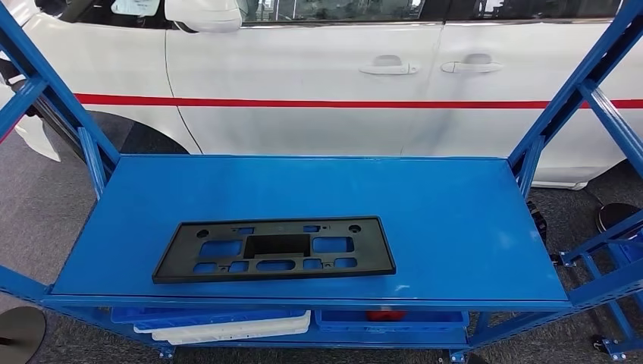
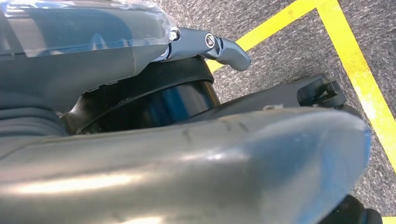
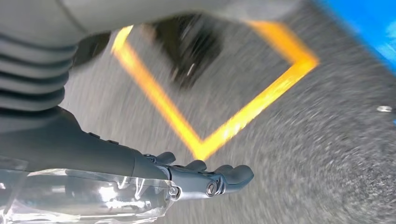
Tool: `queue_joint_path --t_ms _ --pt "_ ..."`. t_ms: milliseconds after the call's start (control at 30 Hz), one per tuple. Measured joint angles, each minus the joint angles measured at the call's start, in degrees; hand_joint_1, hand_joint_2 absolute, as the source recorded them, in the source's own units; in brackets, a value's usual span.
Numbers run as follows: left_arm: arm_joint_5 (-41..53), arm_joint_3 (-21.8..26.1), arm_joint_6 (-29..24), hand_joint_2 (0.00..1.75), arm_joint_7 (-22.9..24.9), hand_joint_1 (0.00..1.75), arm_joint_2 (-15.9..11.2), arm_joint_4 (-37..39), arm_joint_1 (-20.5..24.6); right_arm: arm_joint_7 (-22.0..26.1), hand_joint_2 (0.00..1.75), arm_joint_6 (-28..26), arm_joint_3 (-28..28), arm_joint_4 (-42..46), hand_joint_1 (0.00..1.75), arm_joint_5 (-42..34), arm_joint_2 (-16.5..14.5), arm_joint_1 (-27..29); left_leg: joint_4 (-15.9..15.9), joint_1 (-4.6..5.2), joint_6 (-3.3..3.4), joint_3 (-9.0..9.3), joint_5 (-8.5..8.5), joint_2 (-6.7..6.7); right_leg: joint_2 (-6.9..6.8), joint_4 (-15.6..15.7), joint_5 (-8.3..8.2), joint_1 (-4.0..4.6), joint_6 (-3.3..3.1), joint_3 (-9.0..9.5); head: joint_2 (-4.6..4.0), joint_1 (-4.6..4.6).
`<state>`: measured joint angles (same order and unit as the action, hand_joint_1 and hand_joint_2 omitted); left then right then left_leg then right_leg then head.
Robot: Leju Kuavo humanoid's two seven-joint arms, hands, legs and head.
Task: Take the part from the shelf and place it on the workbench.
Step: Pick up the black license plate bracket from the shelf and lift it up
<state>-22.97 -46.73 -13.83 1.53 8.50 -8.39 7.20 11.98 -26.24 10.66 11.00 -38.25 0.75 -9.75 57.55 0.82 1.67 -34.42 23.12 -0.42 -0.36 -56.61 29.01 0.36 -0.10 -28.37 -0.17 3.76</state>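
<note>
Black part [image 1: 274, 249] lies flat on blue shelf [image 1: 455, 220], toward my 11 o'clock, near front edge, easy to reach. My left hand [image 2: 224, 46] and right hand [image 3: 210, 179] hang over grey floor, fingers loosely extended, holding nothing, not yet reaching.

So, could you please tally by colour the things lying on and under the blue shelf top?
Black: 1, the flat part on the shelf top
Blue: 2, the bins on the lower level
White: 1, the tray on the lower level
Red: 1, an object in the right-hand bin
Total: 5
</note>
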Motion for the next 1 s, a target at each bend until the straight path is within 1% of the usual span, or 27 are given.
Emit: queue_joint_path --t_ms 167,267,433,600,767,1000 --pt "-0.4 0.0 0.6 0.00 -0.2 0.00 -0.3 0.0 0.0 8.7 1.75 3.8 -12.4 2.1 0.00 -6.9 -0.2 -1.0 0.0 -0.03 -0.04 -0.03 -0.02 0.00 0.00 -0.1 0.03 0.00 -0.05 -0.05 0.00 0.00" --pt "-0.6 0.0 0.9 0.00 -0.3 0.00 -0.4 0.0 0.0 11.8 1.75 4.3 -17.9 3.4 0.00 -8.4 -0.2 -1.3 0.0 -0.02 -0.05 -0.05 -0.01 0.00 0.00 -0.1 0.06 0.00 -0.08 -0.08 0.00 0.00" --pt "-0.9 0.0 1.0 0.00 -0.5 0.00 -0.5 0.0 0.0 16.2 1.75 3.2 -25.4 5.4 0.00 -9.2 -0.2 -1.1 0.0 -0.01 -0.05 -0.16 -0.01 0.00 0.01 -0.1 0.06 -0.01 -0.08 -0.17 0.00 0.00" --pt "-1.1 0.0 1.0 0.00 -0.5 0.00 -0.5 0.0 0.0 17.2 1.75 2.7 -29.4 6.6 0.00 -9.2 -0.2 -0.7 0.0 0.00 -0.05 -0.21 -0.01 0.00 0.03 -0.1 0.05 -0.02 -0.07 -0.24 0.00 0.00" --pt "-1.3 0.0 1.0 0.00 -0.5 0.00 -0.5 0.0 0.0 20.4 1.75 0.1 -32.6 7.7 0.00 -8.7 -0.2 0.6 0.0 0.00 -0.05 -0.22 -0.01 -0.01 -0.01 0.0 0.05 -0.08 -0.07 -0.24 0.00 0.00" --pt "-1.5 0.1 1.3 0.00 -0.7 0.00 -0.5 0.0 0.0 23.0 1.75 -0.8 -40.3 11.4 0.00 -4.3 -0.2 3.9 0.0 0.00 -0.05 -0.27 -0.01 -0.02 0.01 0.0 0.05 -0.08 -0.07 -0.30 0.00 0.00"
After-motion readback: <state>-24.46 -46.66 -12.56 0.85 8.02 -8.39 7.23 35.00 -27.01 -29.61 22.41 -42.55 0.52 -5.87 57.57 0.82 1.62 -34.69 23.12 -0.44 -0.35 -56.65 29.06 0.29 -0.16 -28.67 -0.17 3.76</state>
